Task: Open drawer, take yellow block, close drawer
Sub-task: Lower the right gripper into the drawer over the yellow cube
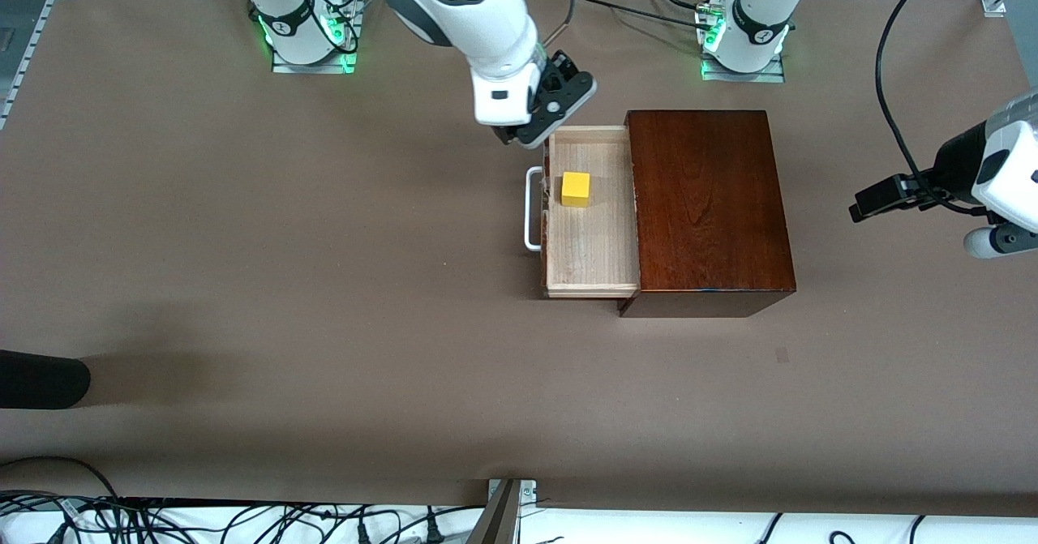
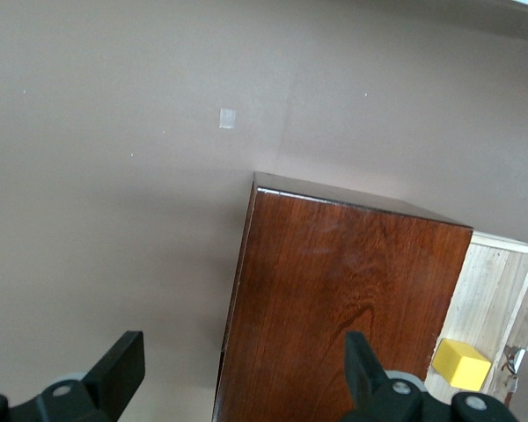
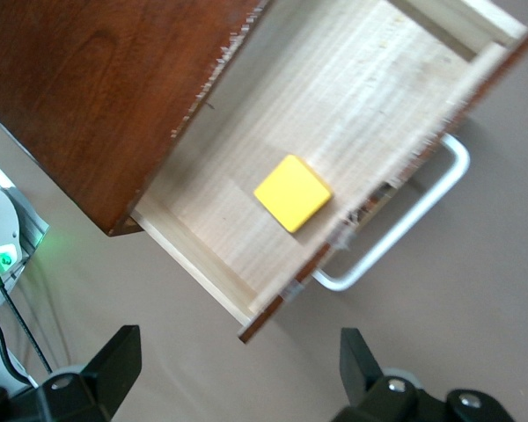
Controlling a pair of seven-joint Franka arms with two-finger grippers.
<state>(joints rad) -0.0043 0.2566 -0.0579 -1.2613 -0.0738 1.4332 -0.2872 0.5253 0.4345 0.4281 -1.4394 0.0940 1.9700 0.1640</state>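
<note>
Front view first, reading across: I see the right arm reaching in from its base, and the right end effector (image 1: pixel 542 118) hangs over the corner of the drawer (image 1: pixel 590 240) that lies farthest from the front camera, by the drawer's front. Its fingers stand wide apart with nothing between them; my right wrist view confirms that, with both dark fingertips (image 3: pixel 114 360) spread and bare above the tabletop (image 1: pixel 284 244).

The drawer is pulled out of the dark-brown wooden box (image 1: pixel 705 203) toward the right arm's end of the tabletop, its white handle (image 1: pixel 532 207) on the outer face. The yellow block (image 1: pixel 576 189) sits on the pale wood floor of the drawer, close to the drawer's front and in the half farther from the front camera. It touches no end effector.

Further along, the left arm waits at its own end of the tabletop. The left end effector (image 2: pixel 238 374) hovers there, open and holding nothing, with the box below its wrist camera.
</note>
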